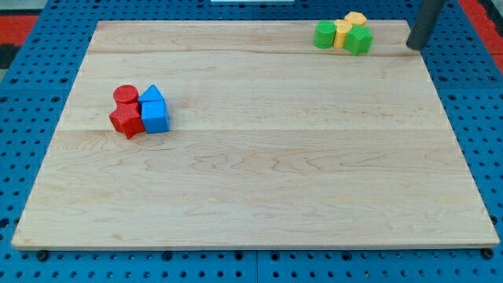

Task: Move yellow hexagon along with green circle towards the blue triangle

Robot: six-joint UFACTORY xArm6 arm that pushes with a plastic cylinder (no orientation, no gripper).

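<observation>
The blue triangle (153, 95) sits at the view's left among red blocks (126, 110). The green circle (324, 34) and yellow hexagon (355, 20) are clustered well apart at the top right; nothing is judged done. My tip (413, 45), a bare rod, stands just right of them.

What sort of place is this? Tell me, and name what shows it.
Probably a robotics lab bench for tabletop pushing trials. A bare wooden board lies on a blue perforated base, small coloured blocks sit in two clusters, like the blue triangle and green circle, and my tip stands right of the green-yellow cluster.
</observation>
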